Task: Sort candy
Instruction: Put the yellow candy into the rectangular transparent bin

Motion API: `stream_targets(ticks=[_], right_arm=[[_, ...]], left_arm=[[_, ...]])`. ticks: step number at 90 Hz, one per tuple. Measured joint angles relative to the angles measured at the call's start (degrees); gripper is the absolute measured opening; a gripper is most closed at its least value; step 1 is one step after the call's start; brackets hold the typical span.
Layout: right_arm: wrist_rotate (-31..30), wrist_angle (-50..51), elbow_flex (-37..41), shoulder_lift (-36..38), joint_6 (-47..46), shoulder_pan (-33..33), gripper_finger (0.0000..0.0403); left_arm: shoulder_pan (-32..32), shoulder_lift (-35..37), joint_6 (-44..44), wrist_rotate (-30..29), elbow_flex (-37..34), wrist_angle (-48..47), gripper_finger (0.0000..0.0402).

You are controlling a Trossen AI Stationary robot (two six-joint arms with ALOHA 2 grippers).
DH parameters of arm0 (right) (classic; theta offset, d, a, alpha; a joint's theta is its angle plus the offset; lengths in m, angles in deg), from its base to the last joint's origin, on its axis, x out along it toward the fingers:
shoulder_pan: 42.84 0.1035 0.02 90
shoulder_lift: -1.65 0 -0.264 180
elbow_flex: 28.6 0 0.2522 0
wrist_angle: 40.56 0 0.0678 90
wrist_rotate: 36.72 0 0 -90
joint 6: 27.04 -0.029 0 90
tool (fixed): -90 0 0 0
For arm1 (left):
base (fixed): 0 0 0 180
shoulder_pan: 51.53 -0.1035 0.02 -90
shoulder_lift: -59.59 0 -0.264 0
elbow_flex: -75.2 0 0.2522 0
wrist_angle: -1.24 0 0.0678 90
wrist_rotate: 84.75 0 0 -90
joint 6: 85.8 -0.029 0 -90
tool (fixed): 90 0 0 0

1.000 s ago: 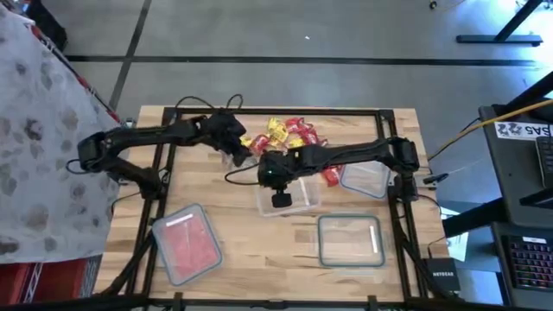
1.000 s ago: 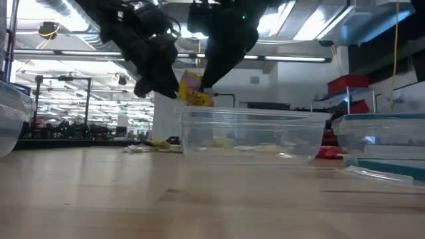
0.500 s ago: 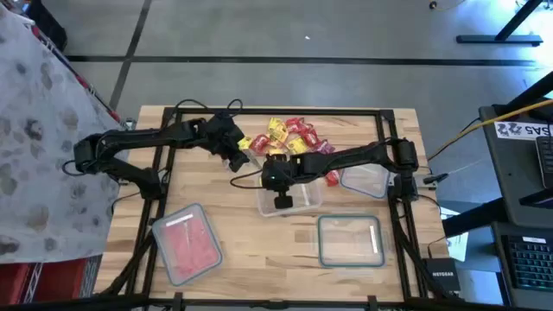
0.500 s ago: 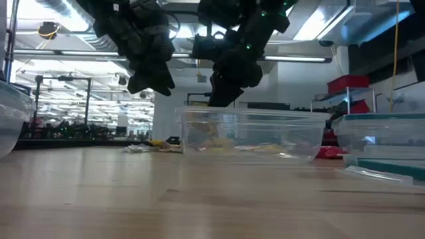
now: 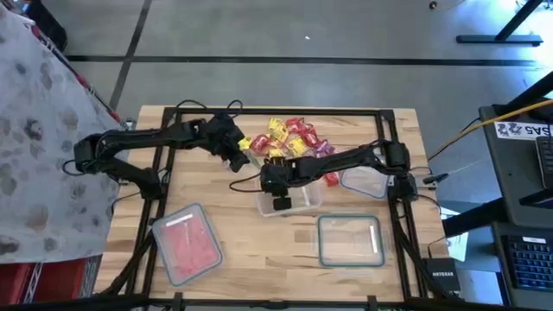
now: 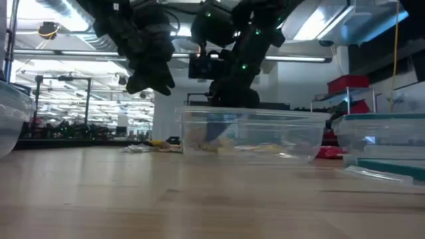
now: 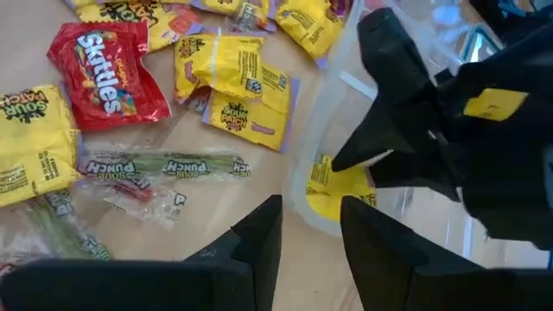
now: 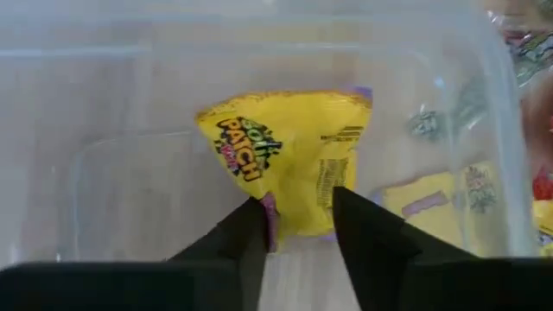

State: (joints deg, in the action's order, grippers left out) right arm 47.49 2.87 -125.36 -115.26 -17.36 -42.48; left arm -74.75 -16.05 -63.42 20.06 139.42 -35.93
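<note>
The candy lies in a loose pile (image 5: 289, 136) of yellow, red and clear packets at the table's far middle. The left wrist view shows it close up, with a red Skittles packet (image 7: 104, 73). My right gripper (image 8: 301, 226) reaches down into a clear container (image 5: 301, 206) just near of the pile and is shut on a yellow Sour Patch packet (image 8: 289, 160). My left gripper (image 7: 311, 229) hovers open over the left edge of the pile, left of the container (image 7: 346, 86), with nothing between its fingers. My right gripper pinches the yellow packet between its two fingers at the packet's purple-edged end (image 8: 298, 223). The fingers come from above, pointing down into the container. The packet stretches away below the fingers, low inside the container's walls, its far end at the floor.
A lidded container of red candy (image 5: 186, 242) sits at the near left. An empty clear container (image 5: 350, 240) sits at the near right and another (image 5: 365, 179) right of the middle one. More yellow packets lie inside the middle container (image 6: 265, 147). Bare wood lies along the near edge.
My right gripper has gone down with the yellow packet, from above the clear container's rim to inside its walls. The packet hung clear over the container a second ago and is now low within it.
</note>
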Motion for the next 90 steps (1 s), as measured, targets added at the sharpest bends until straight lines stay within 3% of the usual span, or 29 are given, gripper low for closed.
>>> stream_targets(ticks=[16,37,47,65,90], right_arm=[[2.1,8.5,-5.25,1.4,1.16,0.0,0.0168],[2.45,9.25,-7.39,1.27,1.1,0.01,0.0162],[3.27,10.06,-7.39,-0.46,0.77,0.15,0.0152],[17.78,8.86,-7.05,-1.36,0.46,0.01,0.0127],[18.9,7.79,-5.49,-4.75,-0.42,-0.04,0.0056]], left_arm=[[0.0,0.0,0.17,0.5,0.0,0.0,0.0104],[0.0,-0.02,0.15,0.63,0.0,-0.04,0.0104],[0.0,-0.02,-0.09,0.63,0.0,-0.07,0.0104],[0.0,-0.02,-0.05,0.63,0.0,-0.17,0.0104],[0.0,-0.09,-0.05,0.62,0.0,-0.15,0.0104]])
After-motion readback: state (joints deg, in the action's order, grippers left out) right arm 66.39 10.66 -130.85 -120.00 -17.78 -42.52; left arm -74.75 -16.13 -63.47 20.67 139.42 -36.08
